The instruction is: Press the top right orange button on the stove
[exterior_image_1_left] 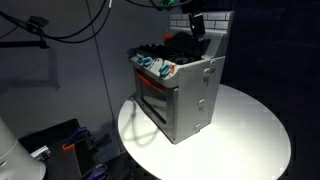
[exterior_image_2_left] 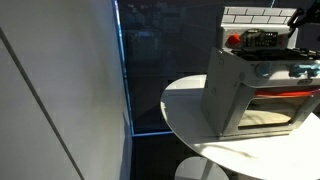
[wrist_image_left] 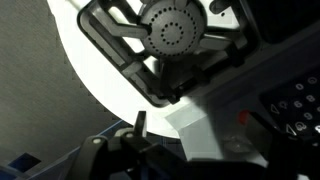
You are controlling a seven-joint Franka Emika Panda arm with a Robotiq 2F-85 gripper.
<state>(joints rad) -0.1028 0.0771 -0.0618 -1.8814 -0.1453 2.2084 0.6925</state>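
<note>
Just then your gripper (exterior_image_1_left: 196,28) hung over the back of the toy stove (exterior_image_1_left: 190,95), which stood on the round white table (exterior_image_1_left: 250,130). Its fingers were spread. In the wrist view a burner (wrist_image_left: 170,25) filled the top, and a small orange button (wrist_image_left: 240,118) showed lower right on the stove's white panel, untouched

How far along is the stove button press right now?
Done: the gripper is positioned above the stove, near its back. In hand: the wrist view looks down on a burner, no contact visible. Left: lowering onto the orange button, not clearly identifiable here, and pressing it.
</note>
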